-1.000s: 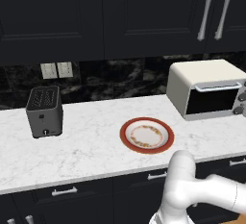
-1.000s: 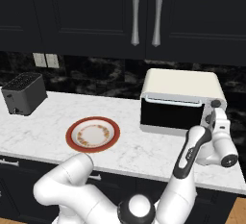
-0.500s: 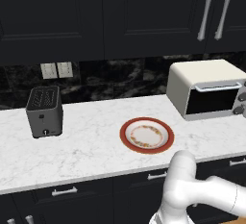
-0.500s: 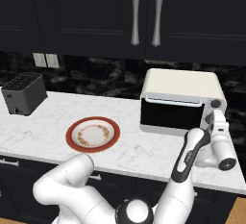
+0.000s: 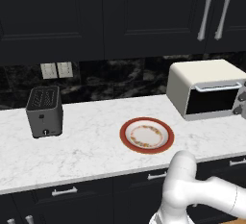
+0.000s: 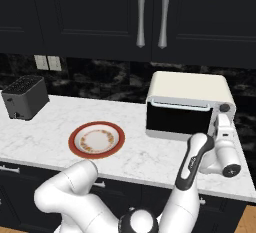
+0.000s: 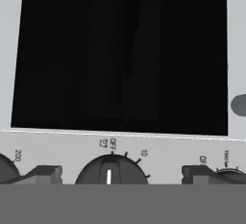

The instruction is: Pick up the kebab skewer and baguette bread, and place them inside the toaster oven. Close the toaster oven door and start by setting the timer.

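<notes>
- Toaster oven [image 6: 187, 108] at the right end of the white marble counter [image 5: 91, 148], against the dark backsplash.
- Toaster oven door [image 6: 177, 118] shut, dark glass upright, pale bar handle along its top edge.
- Gripper [image 7: 117, 176] close up against the oven's control panel, jaws spread wide, holding nothing.
- Black timer dial [image 7: 111, 170] straight ahead between the two finger tips, white pointer at the OFF mark; dark door glass filling the hand view beyond it.
- Red-rimmed plate [image 5: 146, 135] near mid-counter, well apart from the gripper.
- Black slot toaster [image 5: 44, 111] far to the left.
</notes>
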### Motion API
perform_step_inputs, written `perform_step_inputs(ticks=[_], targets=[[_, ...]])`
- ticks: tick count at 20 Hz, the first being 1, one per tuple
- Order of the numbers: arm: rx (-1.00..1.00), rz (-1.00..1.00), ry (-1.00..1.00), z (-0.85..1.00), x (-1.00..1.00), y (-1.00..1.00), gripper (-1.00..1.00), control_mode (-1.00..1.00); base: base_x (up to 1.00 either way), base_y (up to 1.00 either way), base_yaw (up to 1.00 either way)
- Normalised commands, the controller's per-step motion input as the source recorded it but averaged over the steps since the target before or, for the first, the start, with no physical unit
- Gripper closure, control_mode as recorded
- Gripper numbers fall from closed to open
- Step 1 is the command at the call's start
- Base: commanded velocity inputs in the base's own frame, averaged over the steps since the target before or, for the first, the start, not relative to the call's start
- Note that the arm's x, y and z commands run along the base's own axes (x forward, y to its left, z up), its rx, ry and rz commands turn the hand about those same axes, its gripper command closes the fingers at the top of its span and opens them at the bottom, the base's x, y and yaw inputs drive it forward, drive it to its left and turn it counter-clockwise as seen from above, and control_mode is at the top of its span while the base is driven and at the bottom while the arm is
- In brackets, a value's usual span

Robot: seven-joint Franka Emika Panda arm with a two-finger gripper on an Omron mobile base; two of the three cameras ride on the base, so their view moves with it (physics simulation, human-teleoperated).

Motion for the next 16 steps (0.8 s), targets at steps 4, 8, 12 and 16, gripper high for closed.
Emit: perform_step_inputs(ticks=[4, 8, 12, 16], targets=[[-0.04, -0.04, 0.00, 0.00, 0.15, -0.07, -1.00, -1.00, 0.00, 0.00, 0.00], [-0.05, -0.05, 0.00, 0.00, 0.02, -0.11, -1.00, -1.00, 0.00, 0.00, 0.00], [-0.03, -0.04, 0.00, 0.00, 0.00, -0.03, -1.00, -1.00, 0.00, 0.00, 0.00], [-0.02, -0.02, 0.00, 0.00, 0.00, 0.00, -1.00, -1.00, 0.00, 0.00, 0.00]])
